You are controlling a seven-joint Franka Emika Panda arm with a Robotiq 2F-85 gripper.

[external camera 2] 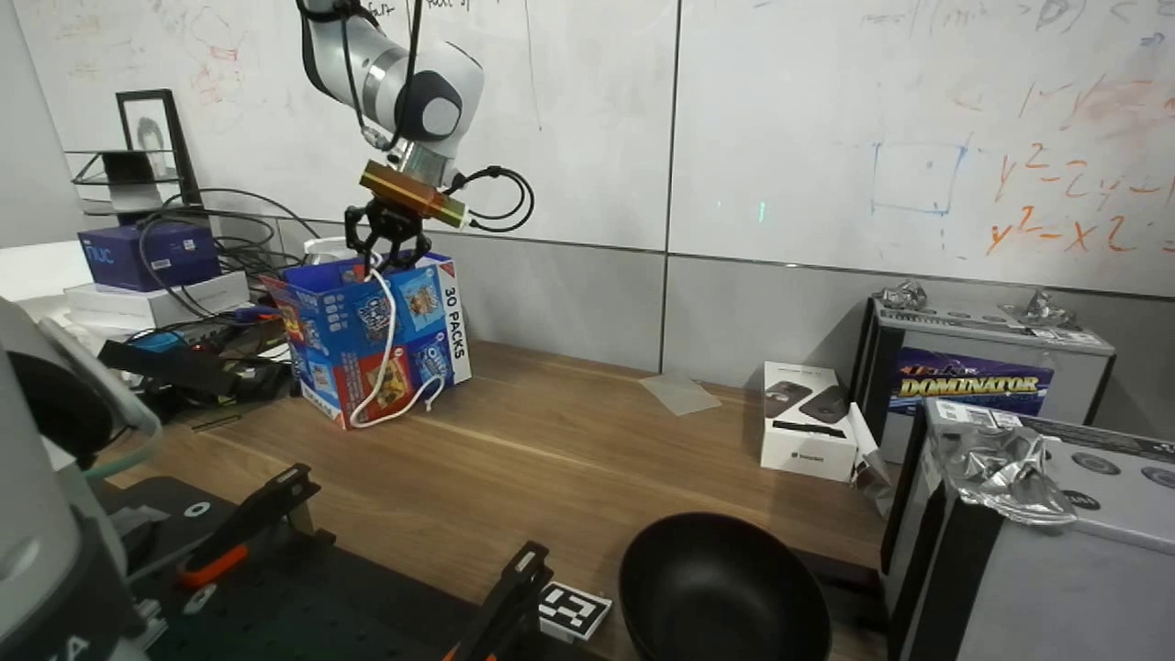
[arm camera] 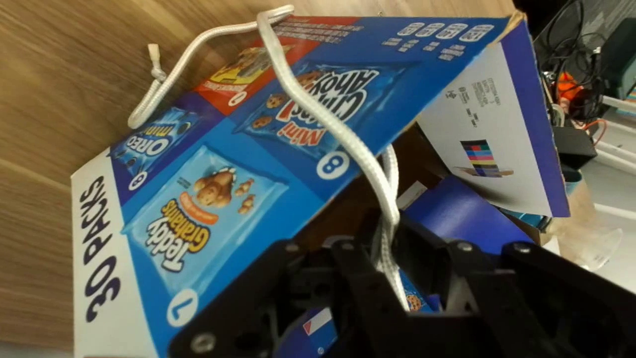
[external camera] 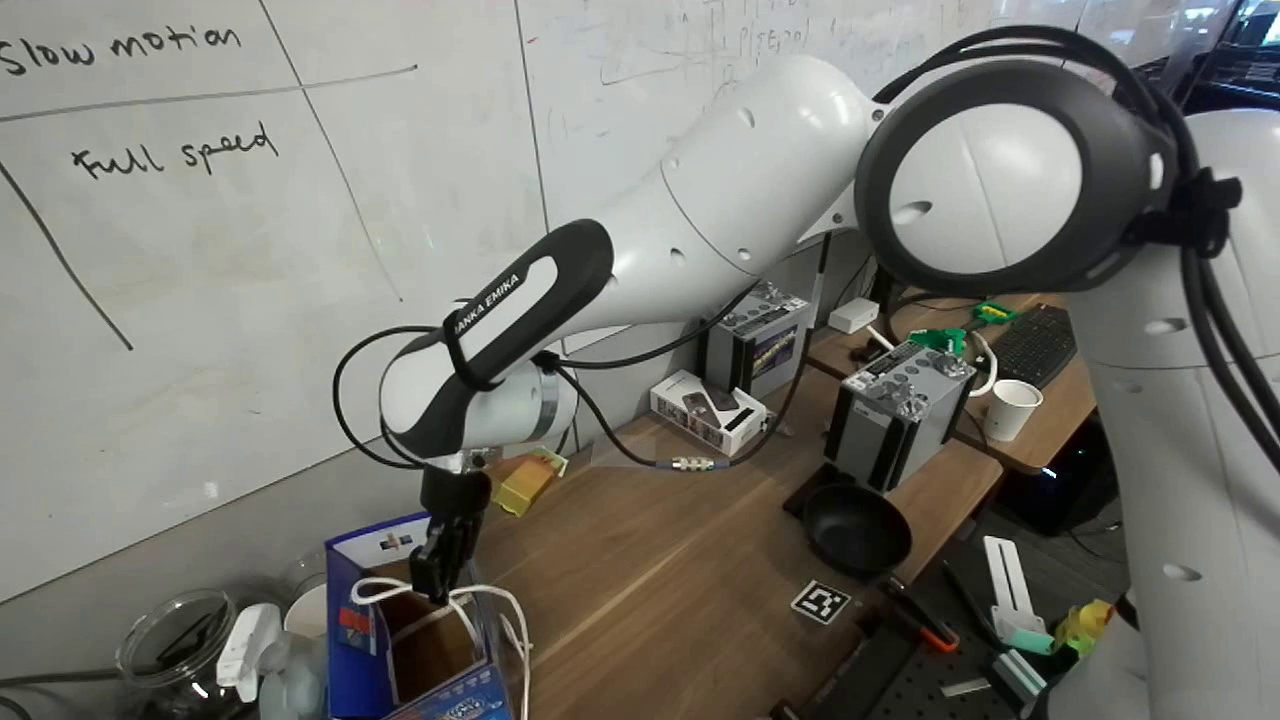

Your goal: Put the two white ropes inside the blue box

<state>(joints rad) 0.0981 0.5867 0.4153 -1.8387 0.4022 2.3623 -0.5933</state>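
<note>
Over the uncovered top of the blue box (external camera 2: 330,321) my gripper (external camera: 433,590) points down, its fingertips at the level of the upright flaps. The jaws are closed on white rope (arm camera: 328,119), which shows pinched between the fingers in the wrist view. From there a length of rope (external camera 2: 392,330) drapes over the box's printed side and down to the table, ending in a knotted tip. In an exterior view, rope (external camera: 525,645) also loops by the fingers, and a strand drops into the box. Whether these strands are one rope or two I cannot tell.
A spray bottle (external camera: 255,650) and a glass jar (external camera: 180,640) crowd the box on one side. Cables and a purple carton (external camera 2: 151,252) lie near it. Further off are a black pan (external camera 2: 725,588), a white phone box (external camera 2: 808,422) and grey device boxes (external camera 2: 1037,542). A whiteboard (external camera 2: 587,119) rises behind.
</note>
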